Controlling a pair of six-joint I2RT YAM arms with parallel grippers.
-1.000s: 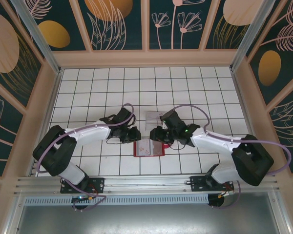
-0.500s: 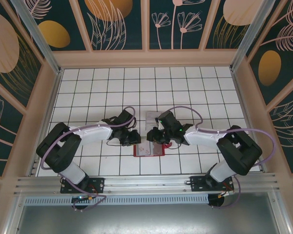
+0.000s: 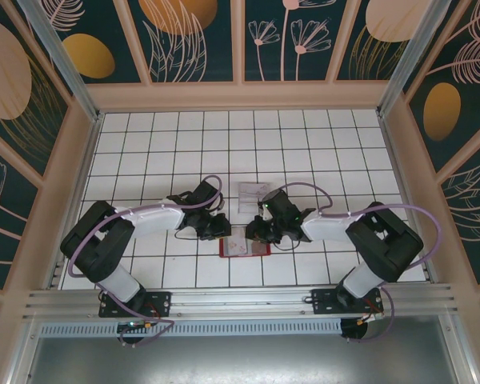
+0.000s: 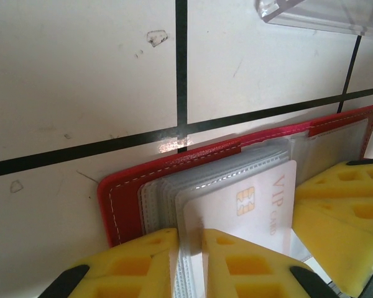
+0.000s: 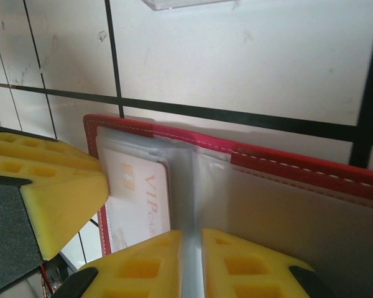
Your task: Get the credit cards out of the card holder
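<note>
Both arms crowd in over the red card holder [image 3: 244, 246], which lies open on the white tiled tabletop [image 3: 160, 152], with the clear tray [image 3: 253, 192] just beyond it. The left tool [image 4: 189, 242] is part open over the stack of clear sleeves [image 4: 168, 192], its yellow fingers not pinching them. The right tool [image 5: 191, 242] is part open too, over the clear sleeves near the fold. Between the 2 tools sits a pale VIP card [image 4: 248, 205] with a gold chip, tucked in a sleeve and not yet out of the holder. In each wrist view the other tool's yellow finger sits just beside that card. The red stitched border lies flat on the tiles.
</note>
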